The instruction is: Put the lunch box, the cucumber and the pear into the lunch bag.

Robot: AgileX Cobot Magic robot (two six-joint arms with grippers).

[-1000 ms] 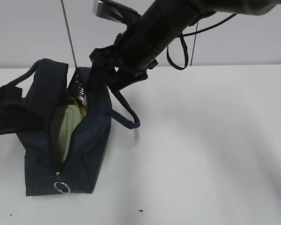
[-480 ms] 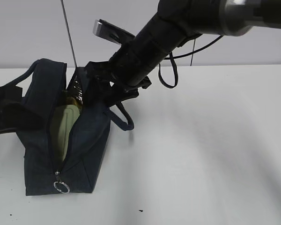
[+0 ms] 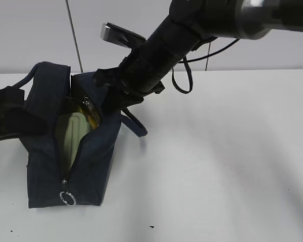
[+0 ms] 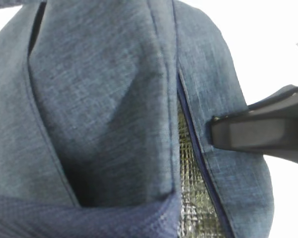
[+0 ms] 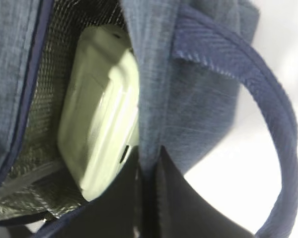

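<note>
The lunch box point(image 5: 102, 109) already sits inside the lunch bag point(image 3: 98, 151) on the left. The right gripper point(image 3: 108, 96) pinches the bag's right wall, and the left gripper point(image 4: 258, 131) looks clamped on the left rim. I'd keep both pulling apart gently so the mouth stays wide.

You see the navy lunch bag point(image 3: 93, 161) standing at the left of the frame, its top unzipped and gaping. Inside, the pale green lunch box point(image 3: 68, 136) sits on edge, with something yellowish point(image 3: 89, 112) behind it.
</note>
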